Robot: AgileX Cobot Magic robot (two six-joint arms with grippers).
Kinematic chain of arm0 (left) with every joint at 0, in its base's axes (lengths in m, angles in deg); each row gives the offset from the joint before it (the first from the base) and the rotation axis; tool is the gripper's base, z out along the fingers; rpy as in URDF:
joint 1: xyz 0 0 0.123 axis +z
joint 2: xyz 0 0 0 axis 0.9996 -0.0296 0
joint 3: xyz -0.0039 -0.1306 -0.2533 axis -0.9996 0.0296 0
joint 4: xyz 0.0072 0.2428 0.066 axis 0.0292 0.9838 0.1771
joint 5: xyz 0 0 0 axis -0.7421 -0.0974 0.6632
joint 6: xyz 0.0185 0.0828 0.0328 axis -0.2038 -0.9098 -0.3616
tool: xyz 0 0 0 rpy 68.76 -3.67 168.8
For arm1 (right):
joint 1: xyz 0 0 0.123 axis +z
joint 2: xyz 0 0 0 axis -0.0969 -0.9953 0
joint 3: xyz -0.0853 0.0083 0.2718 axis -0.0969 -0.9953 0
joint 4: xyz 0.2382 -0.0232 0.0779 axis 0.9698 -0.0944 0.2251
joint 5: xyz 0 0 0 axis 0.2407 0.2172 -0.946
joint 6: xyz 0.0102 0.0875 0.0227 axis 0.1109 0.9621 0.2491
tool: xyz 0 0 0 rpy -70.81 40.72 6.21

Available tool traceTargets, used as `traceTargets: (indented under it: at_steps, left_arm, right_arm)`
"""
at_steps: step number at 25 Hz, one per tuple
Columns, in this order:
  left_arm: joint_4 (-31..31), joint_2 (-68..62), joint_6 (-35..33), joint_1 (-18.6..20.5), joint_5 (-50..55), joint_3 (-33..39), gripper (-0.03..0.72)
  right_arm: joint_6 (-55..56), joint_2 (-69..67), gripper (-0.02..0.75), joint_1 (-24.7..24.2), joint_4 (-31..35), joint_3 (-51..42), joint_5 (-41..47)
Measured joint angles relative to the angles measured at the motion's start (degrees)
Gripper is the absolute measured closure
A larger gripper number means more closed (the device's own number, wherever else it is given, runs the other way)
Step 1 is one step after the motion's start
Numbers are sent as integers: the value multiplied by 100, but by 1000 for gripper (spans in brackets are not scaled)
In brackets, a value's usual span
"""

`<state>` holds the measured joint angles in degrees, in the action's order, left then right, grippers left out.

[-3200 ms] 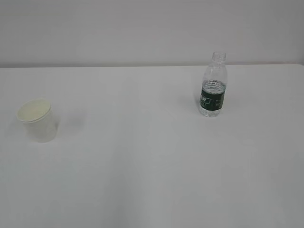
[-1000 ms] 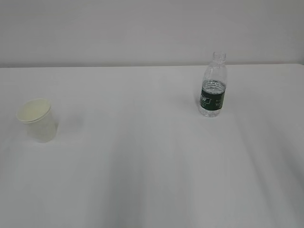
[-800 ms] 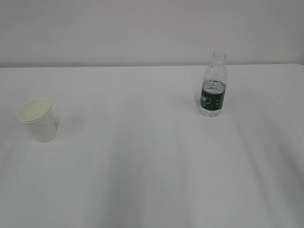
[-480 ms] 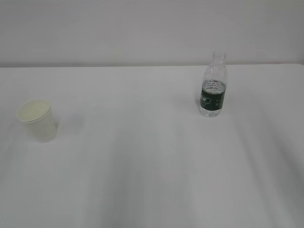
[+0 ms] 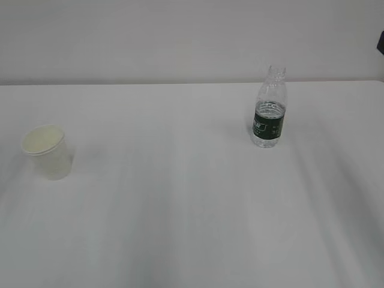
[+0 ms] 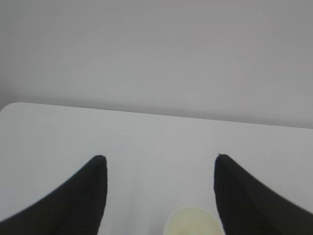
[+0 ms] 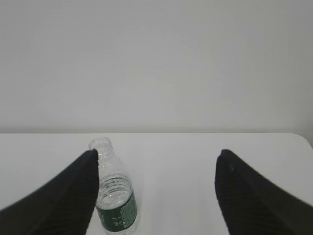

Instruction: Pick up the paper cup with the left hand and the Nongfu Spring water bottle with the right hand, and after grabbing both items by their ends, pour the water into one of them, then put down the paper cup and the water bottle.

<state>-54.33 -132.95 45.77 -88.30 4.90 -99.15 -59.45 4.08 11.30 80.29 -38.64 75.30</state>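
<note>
Two things stand upright, well apart, on my white desk [image 5: 180, 198] — tapered white paper cup [image 5: 48, 151] left, clear ribbed green-banded water bottle [image 5: 269, 109] right. My left hand [image 6: 160, 159] and right hand [image 7: 156, 152] — both spread, holding nothing.

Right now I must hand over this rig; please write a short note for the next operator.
Left gripper: open, empty, above the table with the small white paper cup just below and ahead of it.
Right gripper: open, empty; the clear ribbed plastic water bottle with the dark green label stands by its left finger, not between the jaws.
Cup stands upright at the left of the white table, bottle upright at the right, uncapped.
Done: nothing grasped yet.
Left: grasp both, pour, set both down.
</note>
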Motion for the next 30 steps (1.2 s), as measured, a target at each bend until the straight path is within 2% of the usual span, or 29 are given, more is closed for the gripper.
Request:
traceTargets:
  at_steps: [4, 6, 12, 20, 26, 30]
  left_arm:
    - [0, -402, 0, 0, -455, 0, 204]
    - [0, -564, 0, 0, -699, 14, 211]
    - [-13, -713, 0, -243, -1748, 572, 217]
    - [-16, -713, -10, -642, -2473, 1112, 218]
    - [-38, -713, -9, -1163, -3181, 1558, 218]
    - [-38, -713, -9, -1258, -3447, 1894, 218]
  right_arm:
    - [473, -427, 183, 0, -479, 0, -409]
    - [882, -618, 183, 0, -917, -38, -643]
    - [2008, -1012, 183, 0, -2063, -545, -1797]
    - [2154, -1096, 183, 0, -2279, -1194, -2763]
    - [2154, -1361, 183, 0, -2513, -1360, -3459]
    - [2027, -1735, 183, 0, -2540, -1461, -3977]
